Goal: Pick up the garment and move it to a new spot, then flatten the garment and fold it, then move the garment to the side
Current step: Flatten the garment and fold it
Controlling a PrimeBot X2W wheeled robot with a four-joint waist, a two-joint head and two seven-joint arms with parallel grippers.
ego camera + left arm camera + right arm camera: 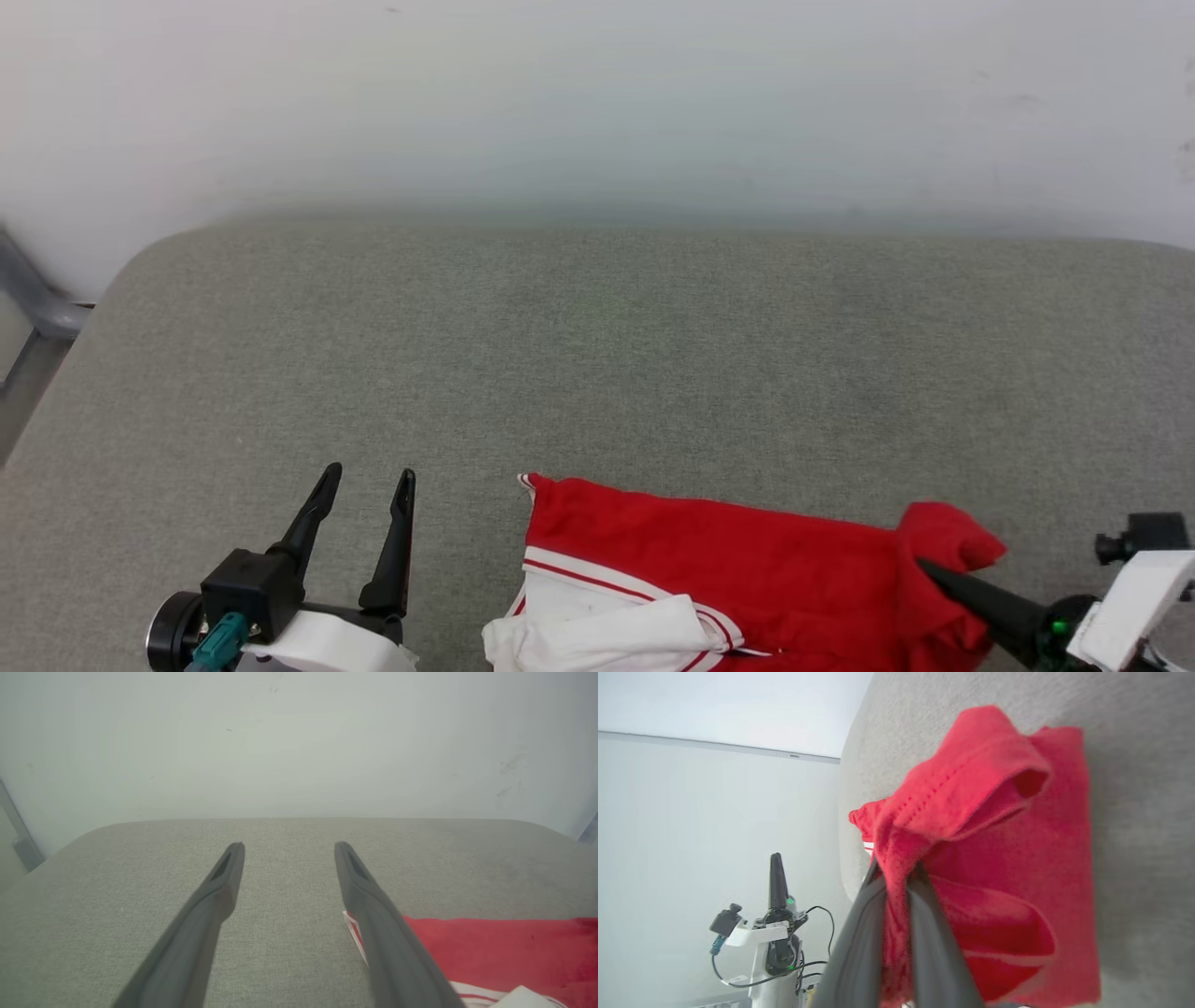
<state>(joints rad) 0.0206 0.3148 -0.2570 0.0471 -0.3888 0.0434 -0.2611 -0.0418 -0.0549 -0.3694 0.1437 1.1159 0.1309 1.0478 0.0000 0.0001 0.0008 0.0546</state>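
One garment (747,569), red with a white sleeve: lies crumpled at the near edge of the grey counter (597,355). Pinched at its right end by the right claw (924,565), clamped tight on a red fold, seemingly for a lift or drag. Near its left end, the left claw (369,476): gapes wide, grips nothing, probably awaits a corner.

Head view looks down on the grey pad (597,355); left wrist view looks low along it to the wall (299,742); right wrist view is very close to the red shirt (1017,858); all see it.
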